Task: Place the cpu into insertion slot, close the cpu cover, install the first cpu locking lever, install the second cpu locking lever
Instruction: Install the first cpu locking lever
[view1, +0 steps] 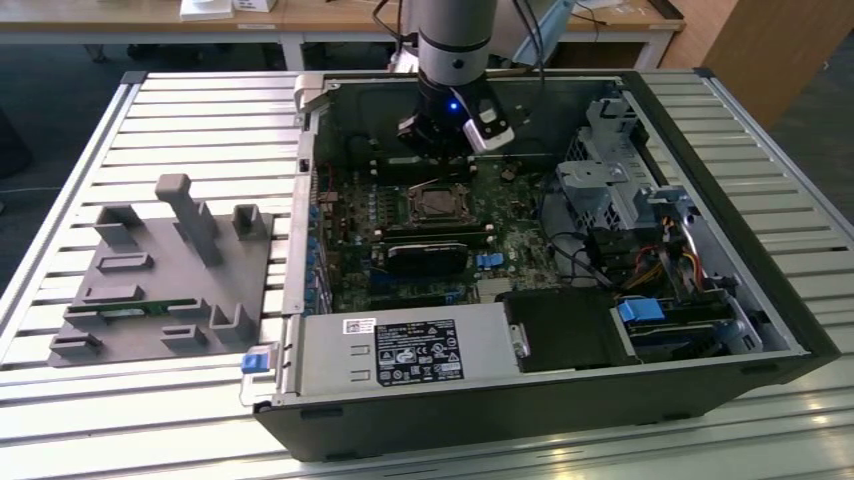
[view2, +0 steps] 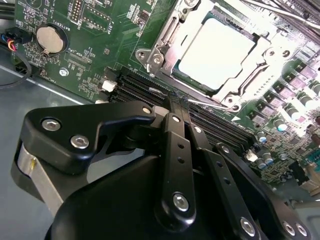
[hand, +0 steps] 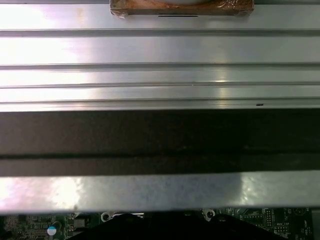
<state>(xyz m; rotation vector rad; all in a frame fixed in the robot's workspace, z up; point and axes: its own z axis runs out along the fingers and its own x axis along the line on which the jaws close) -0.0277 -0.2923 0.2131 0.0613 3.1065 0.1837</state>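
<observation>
Slatted aluminium table (view1: 160, 110) carries open black computer case (view1: 534, 400). On green circuit board (view2: 100, 65), dull silver cpu cover (view2: 166, 49) looks closed over grey square cpu (view2: 215, 52), seated in dark insertion slot (view2: 199, 86). Black tool (view2: 176, 101) clenched, empty, beside thin wire locking lever (view2: 210, 105); can't tell if latched.

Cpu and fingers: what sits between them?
In the second wrist view, black memory slots and the cover's metal edge lie between the fingers and the cpu.
</observation>
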